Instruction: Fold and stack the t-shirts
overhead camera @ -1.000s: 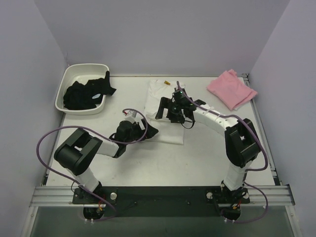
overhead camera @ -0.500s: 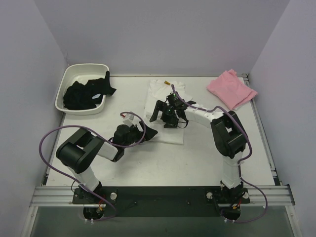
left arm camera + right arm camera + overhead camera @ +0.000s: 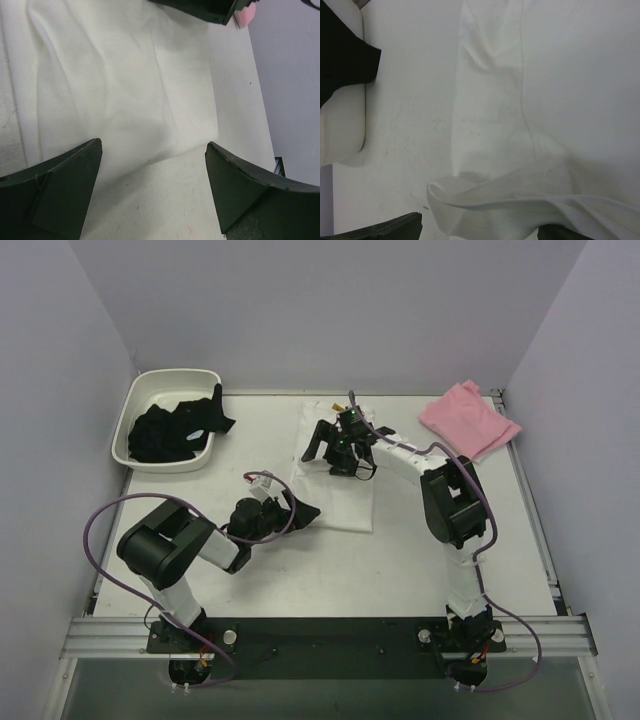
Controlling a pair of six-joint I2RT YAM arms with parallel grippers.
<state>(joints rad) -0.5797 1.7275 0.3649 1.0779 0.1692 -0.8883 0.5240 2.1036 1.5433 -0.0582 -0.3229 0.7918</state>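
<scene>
The white t-shirt lies partly folded at mid-table, its yellow neck tag at the far end. My left gripper stands open at the shirt's near left corner. In the left wrist view the hem runs between the spread fingers, and nothing is gripped. My right gripper hovers open over the shirt's far part. In the right wrist view a raised, curled fold sits just ahead of its jaws. The pink t-shirt lies folded at the far right corner.
A white tub holding black clothes stands at the far left; its rim shows in the right wrist view. Purple walls close in the table on three sides. Both arms' cables loop over the near half.
My right gripper has travelled from the shirt's middle toward its far, collar end. My left gripper has barely shifted at the near left corner. Both stay open.
</scene>
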